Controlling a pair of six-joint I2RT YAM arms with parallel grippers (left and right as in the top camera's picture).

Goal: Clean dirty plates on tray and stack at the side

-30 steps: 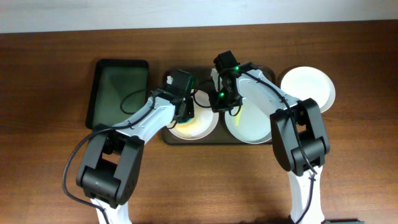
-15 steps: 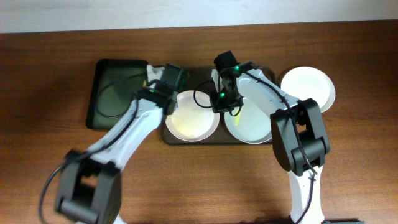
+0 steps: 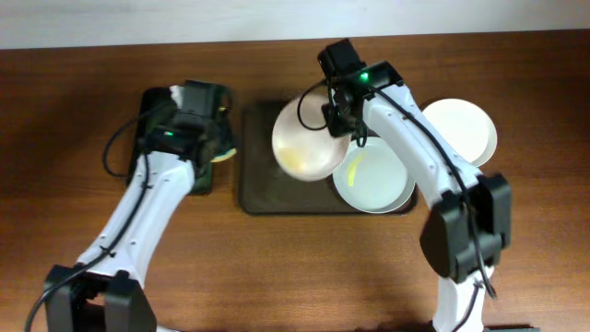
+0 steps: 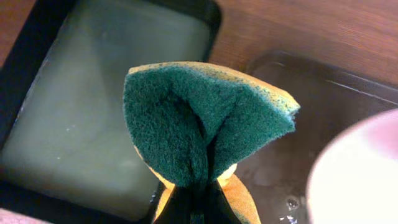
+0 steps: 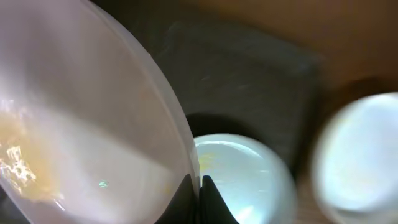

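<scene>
The right fingers [image 5: 214, 205] are pinching the thin rim of a lifted plate [image 3: 300, 143], pressing on both of its faces. They are holding the round, shallow, glossy white disc tilted above the middle of the tray [image 3: 258, 189]. In the right wrist view a yellowish smear is showing on the plate's inner face. The tray is lying on the wooden bench [image 3: 74, 231]: a large dark brown-grey rectangle with rounded corners and a low rim, its bare left part looking wet and glinting. A second plate [image 3: 373, 183] is sitting flat in the tray's right part, carrying a short yellow streak on its smooth surface; in the overhead view the lifted one is hiding its left edge. A third plate [image 3: 458, 129] is resting on the bench just beside the tray's right end, looking plain white. The left fingers [image 4: 180, 211] are squeezing a sponge [image 4: 205, 121] at its lower end, folding it so that the coarse green scouring face is bulging outward and the soft yellow foam is peeking along the edges. The sponge is hanging above the right edge of the basin [image 3: 152, 115], a smaller black rectangle with a pale green bottom, lying just left of the tray.
</scene>
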